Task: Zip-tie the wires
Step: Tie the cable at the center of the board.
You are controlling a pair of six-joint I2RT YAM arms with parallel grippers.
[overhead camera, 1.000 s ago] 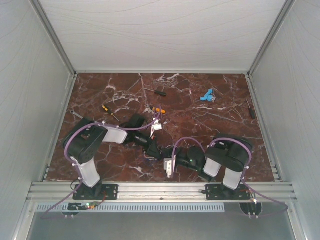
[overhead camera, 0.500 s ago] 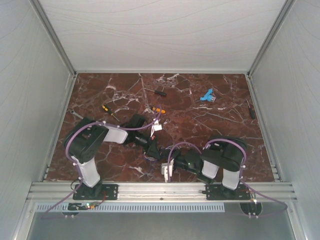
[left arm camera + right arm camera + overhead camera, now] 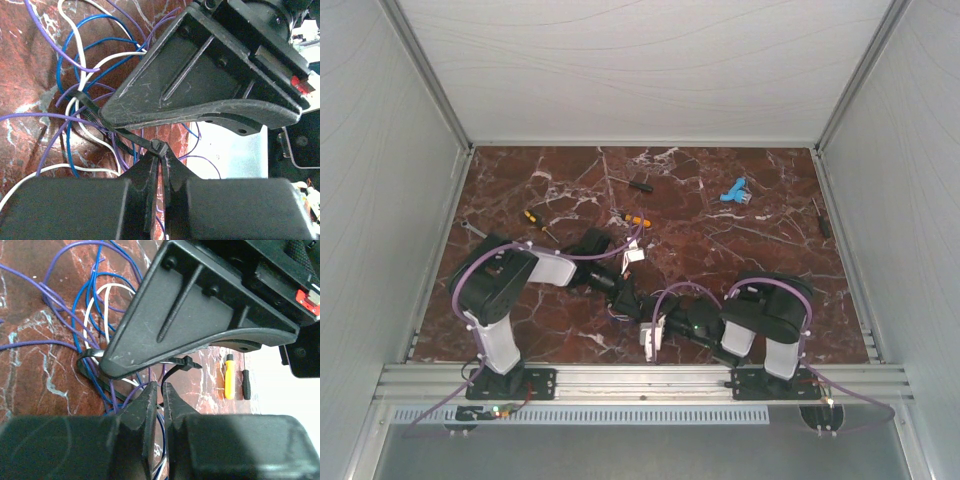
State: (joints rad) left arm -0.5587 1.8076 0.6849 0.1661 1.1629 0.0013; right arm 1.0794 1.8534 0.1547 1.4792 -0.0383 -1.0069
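We are looking down on a red-brown marble table (image 3: 750, 250) that is standing inside a booth of white walls (image 3: 380, 200).

Taking the wires (image 3: 90, 100) as our landmark, they are lying on the near half of the table, roughly midway between the side walls. They are just beyond the aluminium rail (image 3: 640, 378) that is carrying both arm bases. The walls are closing the table in on the left, on the right and at the back, all well apart from the wires.

Beyond the wires, toward the back wall, most of the room for moving is lying open, with a few tools resting there. An orange-handled screwdriver (image 3: 636, 219) is lying nearest the wires and a yellow-and-black screwdriver (image 3: 533, 218) further to the left. A black-handled screwdriver (image 3: 640, 184) is lying farther back, and a blue object (image 3: 733, 191) off to the right.

The left arm (image 3: 505, 285) is reaching in from the left of the wires and the right arm (image 3: 770, 310) from the right. Their wrists are crowding the space directly around the bundle.

Close up, the wires are showing as thin blue, purple and white loops spread on the marble. A black zip tie (image 3: 158, 147) is wrapping around the gathered loops.

The left gripper (image 3: 161, 159) is sitting just beside the wires, its fingers drawn to a narrow slit. The tie's head is resting at their tips and a strand of the strap is running between them.

The right gripper (image 3: 160, 389) is also just beside the wires, fingers nearly touching. It is pinching the tie's tail, which is curving down from the head into the slit.
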